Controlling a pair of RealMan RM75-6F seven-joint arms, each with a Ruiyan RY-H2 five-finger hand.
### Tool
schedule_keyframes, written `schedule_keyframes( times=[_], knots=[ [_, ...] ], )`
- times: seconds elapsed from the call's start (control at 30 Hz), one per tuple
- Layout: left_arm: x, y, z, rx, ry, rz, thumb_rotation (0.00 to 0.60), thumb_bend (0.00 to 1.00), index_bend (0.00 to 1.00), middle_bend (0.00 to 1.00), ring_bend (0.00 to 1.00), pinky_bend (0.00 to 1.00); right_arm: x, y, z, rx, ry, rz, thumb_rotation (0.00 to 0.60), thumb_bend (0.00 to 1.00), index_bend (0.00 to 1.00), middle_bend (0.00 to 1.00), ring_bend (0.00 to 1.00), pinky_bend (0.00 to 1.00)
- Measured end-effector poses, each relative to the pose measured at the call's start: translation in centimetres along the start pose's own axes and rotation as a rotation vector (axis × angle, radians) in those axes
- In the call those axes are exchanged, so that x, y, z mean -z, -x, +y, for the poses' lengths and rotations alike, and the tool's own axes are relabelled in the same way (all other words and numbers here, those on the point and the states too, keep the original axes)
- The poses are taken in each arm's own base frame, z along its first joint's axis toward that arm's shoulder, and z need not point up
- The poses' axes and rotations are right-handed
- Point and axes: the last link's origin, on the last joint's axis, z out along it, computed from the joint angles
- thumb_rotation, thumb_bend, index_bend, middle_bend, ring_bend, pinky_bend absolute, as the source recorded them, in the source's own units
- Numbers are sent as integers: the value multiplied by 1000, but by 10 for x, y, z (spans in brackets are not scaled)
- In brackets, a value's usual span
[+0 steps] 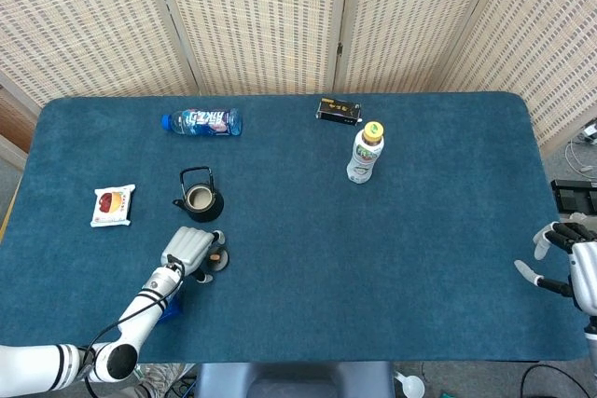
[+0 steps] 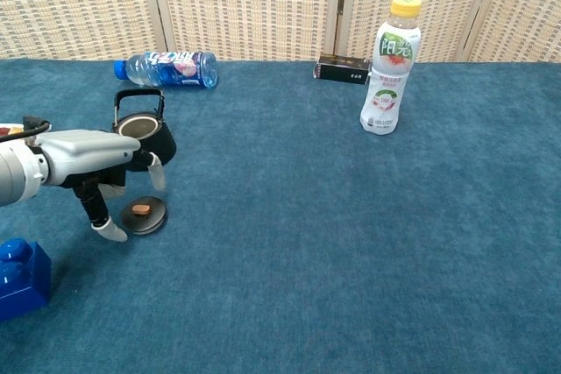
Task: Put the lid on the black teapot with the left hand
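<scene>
Left hand [image 2: 105, 168] is held spread and empty just left of the lid [image 2: 145, 215], which lies flat just in front of the teapot [image 2: 143, 139].

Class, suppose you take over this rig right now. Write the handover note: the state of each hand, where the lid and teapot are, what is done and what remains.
Left hand: open, fingers spread, poised at the lid's left side with one fingertip down beside it; nothing gripped yet.
Right hand: open, holding nothing, at the table's far right edge.
Lid: flat on the blue cloth, just in front of the black teapot.
Black teapot: upright, mouth open, handle raised.
Done: left hand brought to the lid.
Left: grip the lid, lift it, carry it over the teapot mouth, seat it, release.
</scene>
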Motion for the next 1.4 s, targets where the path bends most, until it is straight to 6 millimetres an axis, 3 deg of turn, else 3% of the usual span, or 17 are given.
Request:
schedule_keyframes(
  times=[1.4],
  knots=[
    [-12,8,2,44,-42,3,600,38,400,1000,1000,1000,1,-4,2,-3,6,14,600,148,670,502,383,498]
  ],
)
